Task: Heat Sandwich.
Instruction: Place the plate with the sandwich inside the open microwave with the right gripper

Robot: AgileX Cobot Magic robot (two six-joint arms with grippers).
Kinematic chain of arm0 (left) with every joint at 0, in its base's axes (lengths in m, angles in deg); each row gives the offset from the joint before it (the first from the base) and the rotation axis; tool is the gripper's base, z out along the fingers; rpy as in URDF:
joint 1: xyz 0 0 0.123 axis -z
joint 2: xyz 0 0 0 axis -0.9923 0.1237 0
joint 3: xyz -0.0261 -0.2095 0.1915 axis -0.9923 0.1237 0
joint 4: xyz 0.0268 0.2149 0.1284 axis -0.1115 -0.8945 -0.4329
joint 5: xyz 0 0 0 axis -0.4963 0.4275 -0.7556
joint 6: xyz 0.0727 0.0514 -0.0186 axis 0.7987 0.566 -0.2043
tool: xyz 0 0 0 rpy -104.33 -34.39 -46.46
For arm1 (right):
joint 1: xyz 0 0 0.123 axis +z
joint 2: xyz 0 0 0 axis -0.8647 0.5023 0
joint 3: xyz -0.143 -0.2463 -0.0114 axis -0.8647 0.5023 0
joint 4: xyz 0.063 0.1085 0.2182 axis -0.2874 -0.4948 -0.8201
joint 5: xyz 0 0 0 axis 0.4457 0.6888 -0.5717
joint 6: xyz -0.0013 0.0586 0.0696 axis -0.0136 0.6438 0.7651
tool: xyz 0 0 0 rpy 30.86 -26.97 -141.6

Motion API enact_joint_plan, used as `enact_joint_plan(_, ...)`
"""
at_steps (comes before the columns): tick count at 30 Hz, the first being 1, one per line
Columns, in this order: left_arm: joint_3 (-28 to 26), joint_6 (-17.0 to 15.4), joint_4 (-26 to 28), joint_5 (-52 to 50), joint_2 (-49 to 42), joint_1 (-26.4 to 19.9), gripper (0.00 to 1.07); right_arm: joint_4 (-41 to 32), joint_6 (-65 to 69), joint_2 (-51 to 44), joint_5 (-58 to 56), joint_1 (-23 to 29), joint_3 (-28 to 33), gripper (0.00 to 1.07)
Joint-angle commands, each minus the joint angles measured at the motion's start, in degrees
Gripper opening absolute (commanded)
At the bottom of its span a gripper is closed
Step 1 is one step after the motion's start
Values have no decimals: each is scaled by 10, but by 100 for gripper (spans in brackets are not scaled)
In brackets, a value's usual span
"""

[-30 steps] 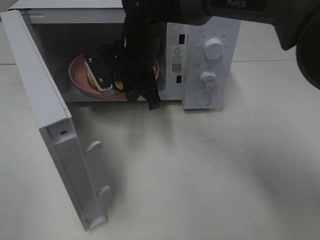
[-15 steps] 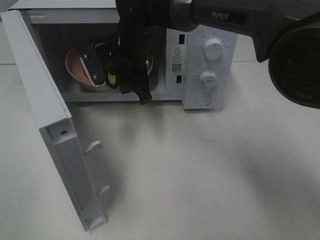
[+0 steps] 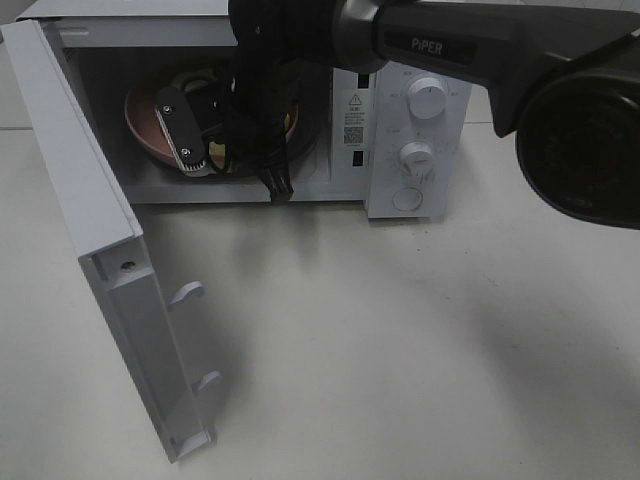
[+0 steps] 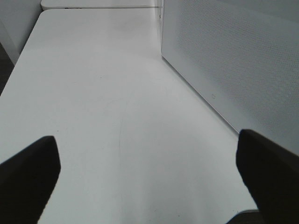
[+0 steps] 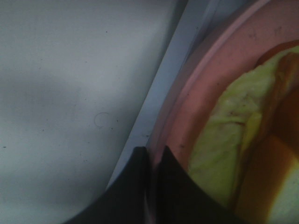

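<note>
- Exterior high view: the microwave (image 3: 400, 130) stands at the far side of the table (image 3: 420, 350), with its door (image 3: 90, 230) swung wide to the left.
- The right arm (image 3: 440, 45) reaches into the cavity and covers most of the pink plate (image 3: 140, 115). Only the plate's left part and a bit of its right rim show, and it cannot be told whether the plate rests on the cavity floor.
- Risk: if the plate is let go before it is seated, it could drop or tip.
- Risk: the wrist fills much of the opening, so a careless pull-out could knock the plate or the cavity frame.
- Left wrist view: the left gripper (image 4: 149, 186) hangs over bare table with its jaws wide apart, holding nothing. A white perforated panel (image 4: 233, 60) is just to one side; door or oven wall, cannot tell.
- Risk: any sideways drift would bump that panel.
- Right wrist view: the right gripper (image 5: 152, 158) is pinched together on the plate's rim. The sandwich (image 5: 224, 135) lies on the plate close to the pinch, lettuce showing.
- Risk: a one-edge hold lets the plate sag, so the sandwich may slide. The rim also sits beside a pale ledge and could catch on it.
</note>
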Motion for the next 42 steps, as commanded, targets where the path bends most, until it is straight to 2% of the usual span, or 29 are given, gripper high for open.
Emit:
enact_joint_plan(1, 1, -6, 3, -7, -13, -1, 98, 5, 4, -5, 17, -4, -7, 3)
enact_joint_plan(9, 1, -6, 3, -7, -13, -1, 98, 5, 7, 2, 13, -4, -7, 6)
enact_joint_plan(14, 1, -6, 3, -7, -13, -1, 98, 5, 33, 3, 13, -4, -7, 12)
enact_joint_plan(17, 1, -6, 3, -7, -13, -1, 98, 5, 60, 3, 11, -4, -7, 24)
enact_joint_plan(18, 1, -6, 3, -7, -13, -1, 98, 5, 60, 3, 11, -4, -7, 24)
enact_joint_plan(19, 1, -6, 3, -7, -13, -1, 98, 5, 71, 3, 11, -4, -7, 31)
enact_joint_plan(21, 1, -6, 3, -7, -13, -1, 98, 5, 82, 3, 10, -4, -7, 39)
enact_joint_plan(22, 1, -6, 3, -7, -13, -1, 98, 5, 82, 3, 10, -4, -7, 39)
enact_joint_plan(23, 1, -6, 3, -7, -13, -1, 98, 5, 89, 3, 10, -4, -7, 47)
enact_joint_plan(25, 1, -6, 3, -7, -13, -1, 98, 5, 101, 2, 10, -4, -7, 55)
enact_joint_plan(27, 1, -6, 3, -7, -13, -1, 98, 5, 107, 2, 11, -4, -5, 58)
enact_joint_plan(30, 1, -6, 3, -7, -13, -1, 98, 5, 128, -2, 13, -4, 6, 69)
enact_joint_plan(35, 1, -6, 3, -7, -13, -1, 98, 5, 146, -2, 15, -4, 10, 79)
enact_joint_plan(42, 1, -6, 3, -7, -13, -1, 98, 5, 171, -2, 19, -4, 10, 78)
